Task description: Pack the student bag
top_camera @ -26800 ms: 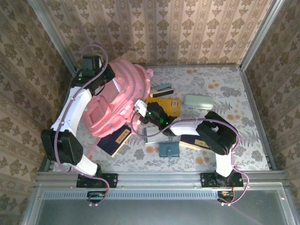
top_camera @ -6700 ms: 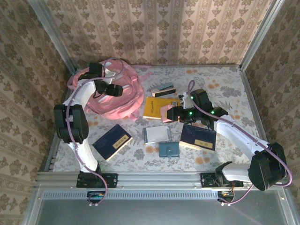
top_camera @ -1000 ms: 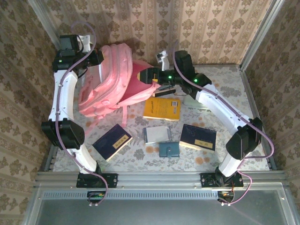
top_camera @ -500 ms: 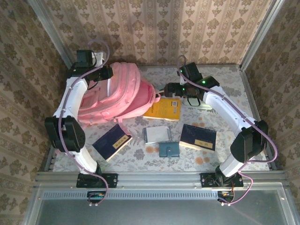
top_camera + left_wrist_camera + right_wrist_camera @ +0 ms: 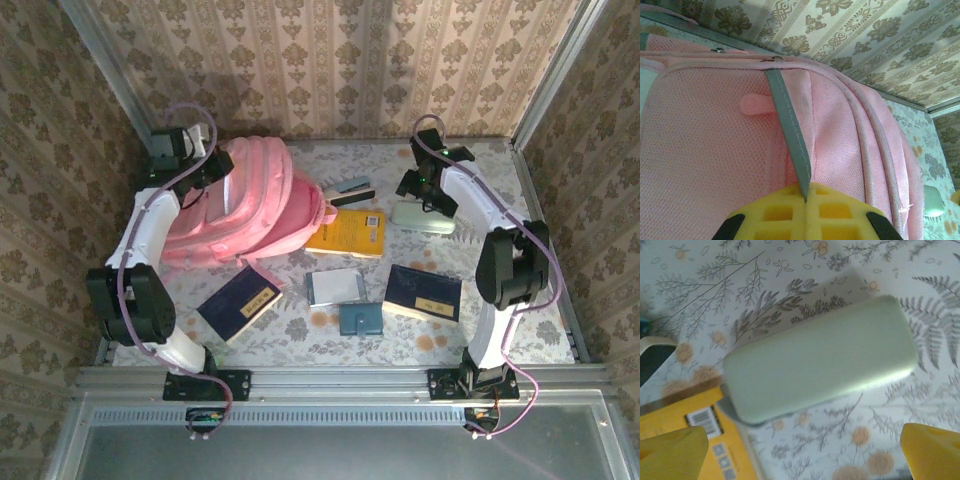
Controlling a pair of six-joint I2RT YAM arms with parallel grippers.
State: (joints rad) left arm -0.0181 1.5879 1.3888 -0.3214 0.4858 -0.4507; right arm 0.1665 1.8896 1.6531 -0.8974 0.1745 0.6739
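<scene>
Plainly, the student bag, a large soft pink fabric backpack, lies on its side at the far left of the floral-patterned table, close to the papered back wall. The left gripper sits at the bag's far-left upper edge. In the left wrist view, this gripper's 2 yellow fingertips are pressed together, pinching the lower end of a narrow grey strip that runs down the bag's pink mesh panel.

Just beside the bag's right end lie a slim grey-and-black object and, nearer the arms, a flat yellow book whose far-left corner meets the bag. Below the bag's near edge rests a navy book with a gold label, turned at an angle. Towards the middle of the table are a small grey notebook, a little teal pouch just in front of it, and a second navy book to the right.

Further right, a pale green rounded case lies flat just beside the yellow book. The right gripper hovers over the far side of it. In the right wrist view, its yellow fingers stand wide apart and hold nothing, with the green case beneath and the yellow book's barcode corner at lower left.
</scene>
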